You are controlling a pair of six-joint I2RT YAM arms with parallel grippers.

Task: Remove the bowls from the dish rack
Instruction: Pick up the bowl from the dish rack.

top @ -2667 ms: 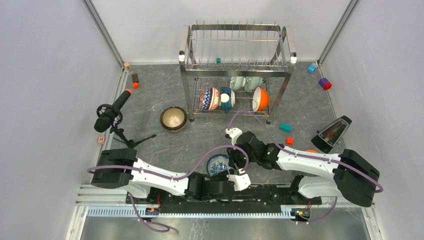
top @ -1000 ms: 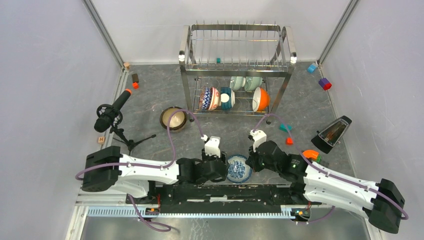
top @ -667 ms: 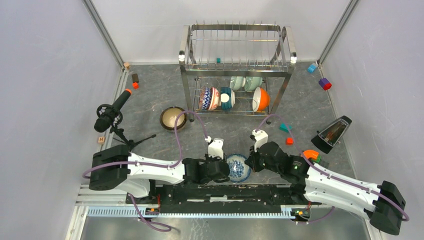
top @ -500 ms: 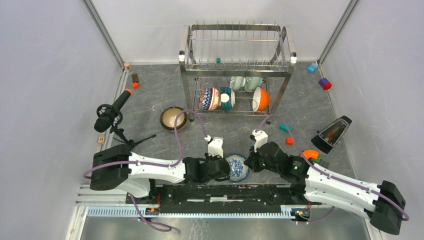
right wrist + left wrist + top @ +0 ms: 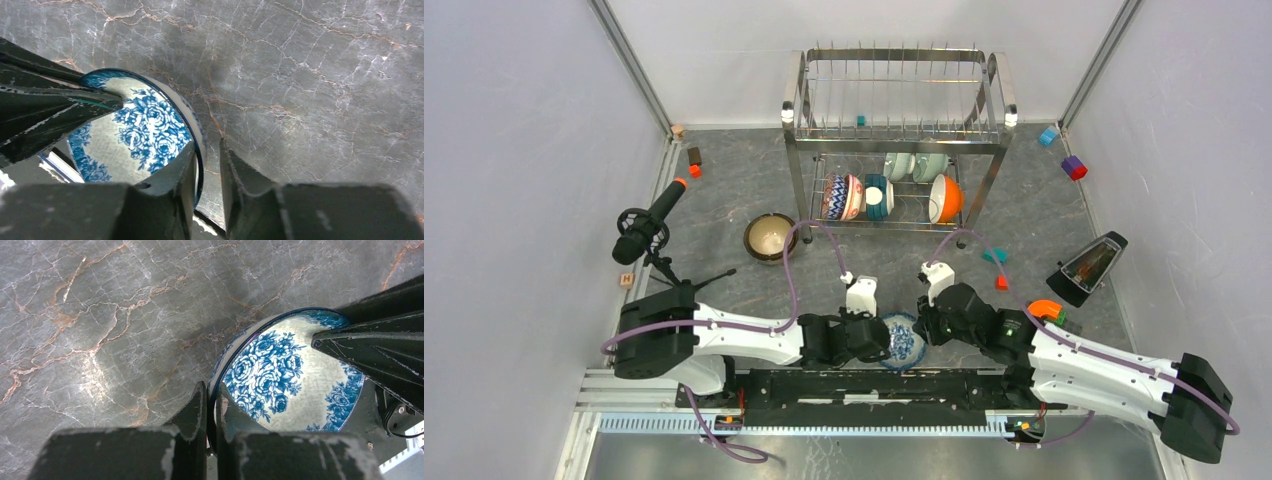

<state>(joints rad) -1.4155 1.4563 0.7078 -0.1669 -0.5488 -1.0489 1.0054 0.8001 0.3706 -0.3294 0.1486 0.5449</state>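
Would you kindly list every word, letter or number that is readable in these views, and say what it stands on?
"H", seemingly, on the small wooden block.
No other text is legible; the blue-and-white bowl carries only a flower pattern.

Bowl [image 5: 904,342] between left pincer [image 5: 210,396], right pincer [image 5: 207,150]; dish rack [image 5: 796,100] well behind

Blue-and-white bowl [image 5: 280,375]: cream-white inside, cobalt rose print, blue rim.
Bench [image 5: 100,315]: dark grey marble, white and rust-orange veins.
Dish rack [image 5: 894,95]: shiny steel.
Zigzag bowl [image 5: 836,196]: navy, red and white.
Teal bowl [image 5: 876,197]: cream inside.
Pale green bowls [image 5: 900,165]: two, plain.
Orange bowl [image 5: 946,198]: white inside.
Brown bowl [image 5: 770,237]: cream inside.
Arms [image 5: 734,340]: white, black joints, purple cables.
Microphone [image 5: 649,225]: black, orange tip.
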